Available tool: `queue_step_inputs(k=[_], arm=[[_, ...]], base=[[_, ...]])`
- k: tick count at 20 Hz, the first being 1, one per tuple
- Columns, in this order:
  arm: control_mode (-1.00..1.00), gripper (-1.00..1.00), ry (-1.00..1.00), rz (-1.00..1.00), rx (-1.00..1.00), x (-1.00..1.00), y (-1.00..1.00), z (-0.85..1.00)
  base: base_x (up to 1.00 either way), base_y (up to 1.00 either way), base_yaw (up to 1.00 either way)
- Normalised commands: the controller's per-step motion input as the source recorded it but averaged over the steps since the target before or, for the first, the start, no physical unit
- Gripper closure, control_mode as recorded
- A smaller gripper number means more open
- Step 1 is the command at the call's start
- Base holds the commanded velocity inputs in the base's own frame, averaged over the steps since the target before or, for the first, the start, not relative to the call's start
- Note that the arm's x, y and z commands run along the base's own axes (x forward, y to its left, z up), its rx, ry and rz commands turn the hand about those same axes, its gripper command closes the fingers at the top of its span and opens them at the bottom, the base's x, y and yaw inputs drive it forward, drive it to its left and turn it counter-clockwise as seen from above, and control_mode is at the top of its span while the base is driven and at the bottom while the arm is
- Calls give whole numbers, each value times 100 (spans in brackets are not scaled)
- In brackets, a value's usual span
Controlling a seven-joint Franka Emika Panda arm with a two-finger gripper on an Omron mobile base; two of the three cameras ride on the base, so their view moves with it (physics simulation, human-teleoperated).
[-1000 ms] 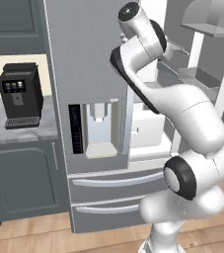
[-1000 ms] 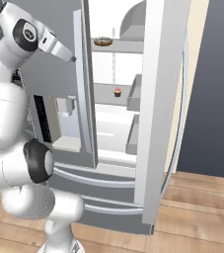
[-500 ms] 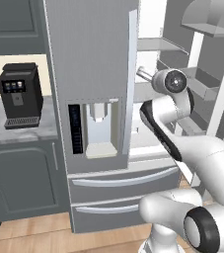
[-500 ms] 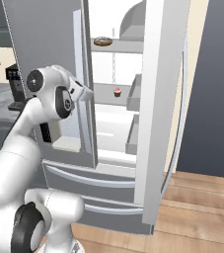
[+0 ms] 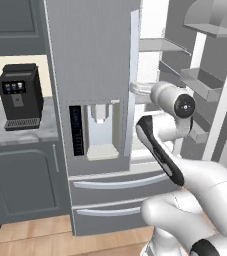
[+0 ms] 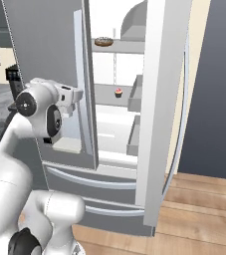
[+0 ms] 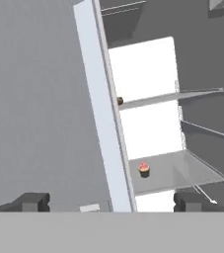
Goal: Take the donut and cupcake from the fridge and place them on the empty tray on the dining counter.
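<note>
While the small brown ring-shaped donut with dark glaze lies on the upper white shelf of the tall silver-grey French-door fridge, the tiny cupcake with pink-red frosting stands on the shelf below it, a little to the right. In the hand view the cupcake sits near the front edge of its pale shelf, just right of the closed left door's edge, and the donut shows as a brown sliver half hidden behind that edge on the shelf above. The fridge's right door stands swung open, its bins facing the interior. The two-finger gripper is spread wide and holds nothing; its dark fingertips rise well apart, one before the grey door and one before the open compartment. In the base views the hand is near the left door's long vertical handle, apart from both pastries. To the far left, a black coffee machine stands on a grey marbled countertop over dark grey cabinets.
</note>
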Motion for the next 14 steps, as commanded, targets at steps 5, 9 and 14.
queue_step_inputs(k=[5,9,14], arm=[[-100,-100,2,5,-20,11,27,0],[-100,-100,-1,0,0,46,-11,-8],[-100,-100,-1,0,0,69,-23,-39]], base=[[0,0,0],[0,0,0],[0,0,0]])
